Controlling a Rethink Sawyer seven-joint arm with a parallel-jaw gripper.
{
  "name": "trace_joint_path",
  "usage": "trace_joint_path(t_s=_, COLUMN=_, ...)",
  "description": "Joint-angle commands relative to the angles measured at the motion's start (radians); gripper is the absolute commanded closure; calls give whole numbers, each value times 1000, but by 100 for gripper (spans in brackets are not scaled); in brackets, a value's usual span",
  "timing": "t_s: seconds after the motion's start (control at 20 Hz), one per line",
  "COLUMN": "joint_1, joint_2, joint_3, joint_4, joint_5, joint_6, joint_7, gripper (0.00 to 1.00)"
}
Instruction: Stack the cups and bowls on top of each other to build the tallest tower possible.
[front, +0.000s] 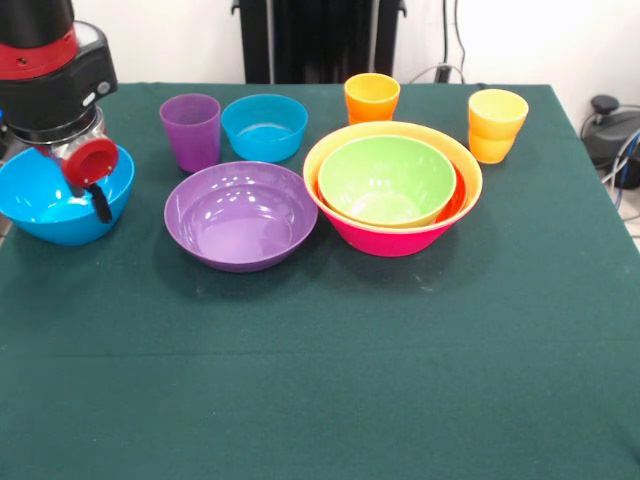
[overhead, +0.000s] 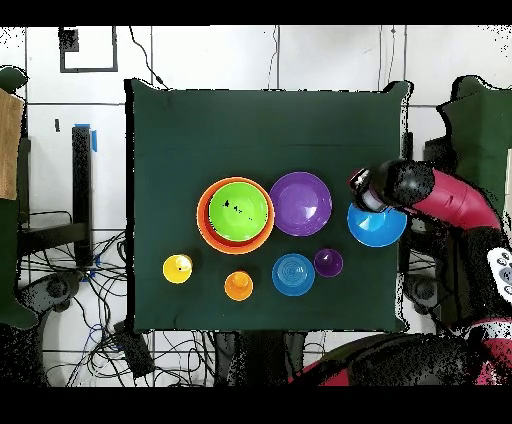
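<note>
- The tool (front: 95, 185) hangs over the blue bowl (front: 45, 205) at the bench (front: 330, 380) edge; I cannot tell its grip from either view
- The tower (front: 392, 190): green bowl (front: 385, 178) nested in orange and pink, mid-bench
- The purple bowl (front: 240, 215) sits just beside the tower
- Purple cup (front: 190, 130), small blue bowl (front: 264, 126), orange cup (front: 371, 97), yellow cup (front: 496, 125) line the robot's side

Three cups (front: 190, 130), six bowls (front: 240, 214)
</note>
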Motion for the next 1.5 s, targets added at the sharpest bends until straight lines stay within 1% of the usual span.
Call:
trace_joint_path(t_s=0.05, joint_1=-14, joint_2=1, joint_3=97, joint_4=107, joint_5=-49, joint_6=-68, joint_7=-198, gripper=0)
trace_joint_path(t_s=0.2, joint_1=-23, joint_2=1, joint_3=102, joint_4=113, joint_5=-50, joint_6=-73, joint_7=-199, gripper=0)
trace_joint_path(t_s=0.55, joint_1=-47, joint_2=-33, joint_3=105, joint_4=142, joint_5=-51, joint_6=-54, joint_7=-205, gripper=0)
trace_joint_path(t_s=0.95, joint_1=-38, joint_2=43, joint_3=108, joint_4=75, joint_5=-79, joint_6=-83, joint_7=-201, gripper=0)
trace_joint_path(t_s=1.05, joint_1=-38, joint_2=56, joint_3=109, joint_4=75, joint_5=-85, joint_6=-105, joint_7=-196, gripper=0)
trace_joint_path(t_s=1.3, joint_1=-42, joint_2=75, joint_3=115, joint_4=67, joint_5=-93, joint_6=-123, joint_7=-195, gripper=0)
trace_joint_path(t_s=1.5, joint_1=-45, joint_2=69, joint_3=117, joint_4=73, joint_5=-96, joint_6=-123, joint_7=-192, gripper=0)
